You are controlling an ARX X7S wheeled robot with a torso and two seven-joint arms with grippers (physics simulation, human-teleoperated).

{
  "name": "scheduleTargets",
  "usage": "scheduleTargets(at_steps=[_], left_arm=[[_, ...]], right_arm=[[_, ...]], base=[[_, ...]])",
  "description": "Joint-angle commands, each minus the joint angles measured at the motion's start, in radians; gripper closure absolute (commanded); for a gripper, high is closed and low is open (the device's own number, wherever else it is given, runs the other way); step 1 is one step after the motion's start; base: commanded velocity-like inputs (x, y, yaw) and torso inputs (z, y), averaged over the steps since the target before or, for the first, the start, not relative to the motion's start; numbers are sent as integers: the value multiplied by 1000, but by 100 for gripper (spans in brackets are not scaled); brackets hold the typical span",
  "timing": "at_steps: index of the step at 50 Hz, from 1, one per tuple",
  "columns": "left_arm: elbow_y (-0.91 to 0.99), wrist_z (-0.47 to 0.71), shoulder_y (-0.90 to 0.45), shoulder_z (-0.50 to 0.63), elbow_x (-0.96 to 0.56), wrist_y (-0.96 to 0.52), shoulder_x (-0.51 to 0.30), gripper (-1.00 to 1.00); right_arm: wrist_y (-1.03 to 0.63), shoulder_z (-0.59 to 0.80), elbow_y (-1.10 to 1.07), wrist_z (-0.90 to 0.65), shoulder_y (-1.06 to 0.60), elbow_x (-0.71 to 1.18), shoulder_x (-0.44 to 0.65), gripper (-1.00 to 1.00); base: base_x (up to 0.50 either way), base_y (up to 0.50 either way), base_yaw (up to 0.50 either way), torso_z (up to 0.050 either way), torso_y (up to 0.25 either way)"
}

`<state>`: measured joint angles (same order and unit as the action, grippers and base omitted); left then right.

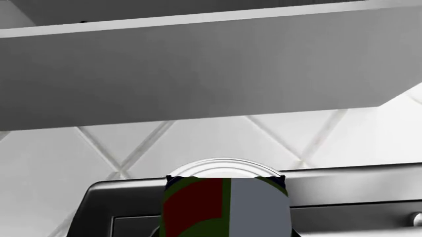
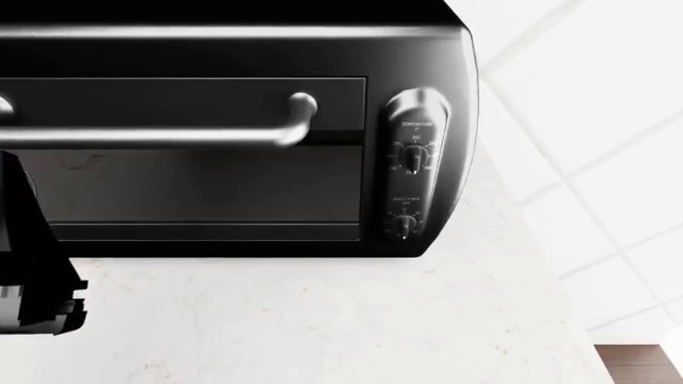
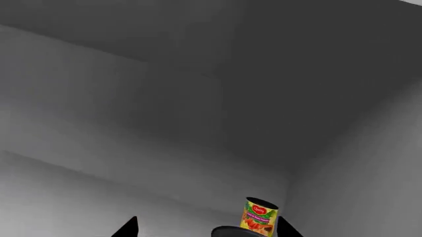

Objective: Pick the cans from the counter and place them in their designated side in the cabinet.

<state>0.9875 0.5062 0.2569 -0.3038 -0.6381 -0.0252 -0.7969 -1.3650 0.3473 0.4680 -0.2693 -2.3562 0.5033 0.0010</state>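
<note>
White diagonal-tiled wall (image 1: 218, 140) fills the background of my left wrist view, with the pale underside of the cabinet (image 1: 197, 74) above it and a black toaster oven (image 2: 235, 136) on the speckled counter (image 2: 320, 320) below. I use the oven as my landmark.

I count three cans, one in the cabinet showing only its dark top. The green-labelled can (image 1: 226, 207) sits upright right at my left gripper (image 1: 226, 232), above the oven's top edge; it looks held, though the fingers are out of frame, so I cannot tell how they close on it. The red and yellow can (image 3: 258, 215) stands upright inside the grey cabinet interior (image 3: 197, 98), near its back corner, well above the oven. My right gripper (image 3: 204, 229) shows two dark fingertips spread wide, the can just beyond them and apparently released.

I judge two cans placed, and the other mid-lift. Next I need to raise the left arm past the cabinet's lower edge and set that can on its own side.
</note>
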Motion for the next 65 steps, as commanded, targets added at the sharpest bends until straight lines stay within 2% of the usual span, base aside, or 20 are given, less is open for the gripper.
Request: scheduleTargets(at_steps=[1,10,15,24,31,35,44,53,65], left_arm=[[12,6,9,-11,-15,13,-9,100],[12,6,16,-6,-9,22,-9,100],[4,8,5,7,-5,22,-10,100],[-5,6,4,15,0,29,-8,100],[3,13,8,12,-1,26,-14,100],[4,16,6,19,3,25,-16,100],[1,19,-2,28,0,25,-22,100],[-14,12,-7,40,2,38,-17,100],[-31,-3,18,37,11,67,-5,100]], right_arm=[[-110,-58,-141,-35,0,19,-1,-100],[-204,-108,-261,-116,0,104,-1,-100],[-206,-119,-293,-252,0,269,3,-100],[-201,-149,-357,-765,11,893,49,-100],[-132,-155,-515,-1178,179,1350,74,-100],[-43,-118,-628,-1290,276,1487,111,-100],[289,86,-936,-1297,449,1566,283,-100],[587,295,-1125,-1298,439,1568,381,-100],[861,527,-1328,-1299,484,1419,511,-100]], base=[[0,0,0,0,0],[0,0,0,0,0],[0,0,0,0,0],[0,0,0,0,0],[0,0,0,0,0],[0,0,0,0,0],[0,0,0,0,0],[0,0,0,0,0],[0,0,0,0,0]])
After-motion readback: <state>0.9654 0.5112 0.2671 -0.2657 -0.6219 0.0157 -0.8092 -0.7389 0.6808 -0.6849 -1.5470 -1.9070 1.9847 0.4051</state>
